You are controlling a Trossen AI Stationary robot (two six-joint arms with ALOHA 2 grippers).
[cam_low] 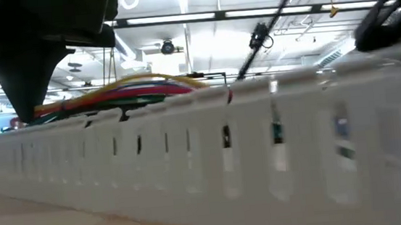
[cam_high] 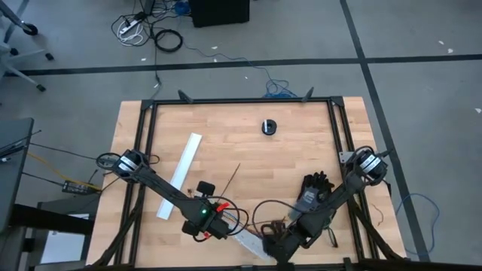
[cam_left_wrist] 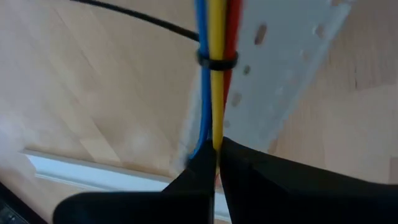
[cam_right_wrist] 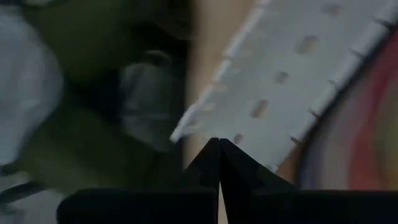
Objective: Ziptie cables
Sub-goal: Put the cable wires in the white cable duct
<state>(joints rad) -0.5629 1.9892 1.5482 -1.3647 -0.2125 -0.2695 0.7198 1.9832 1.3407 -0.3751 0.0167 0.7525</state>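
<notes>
Left gripper [cam_left_wrist: 216, 163]: fingers pressed together on the cables [cam_left_wrist: 214, 68], pinching the blue, yellow and red wires.
Left arm: reaches from the table's left edge in toward the near middle.
Ziptie [cam_left_wrist: 216, 61]: black band cinched around the bundle, just ahead of the fingertips.
Slotted channel [cam_left_wrist: 292, 68]: white, lying beside the bundle.
Right gripper [cam_right_wrist: 219, 163]: fingers shut, nothing visibly between them, tips near the channel's end.
Right arm: angles in from the right edge; its gripper is hard to make out from above.

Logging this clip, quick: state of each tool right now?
Left tool: shut on the cables.
Right tool: shut, nothing visible between its fingers, by the white channel.
</notes>
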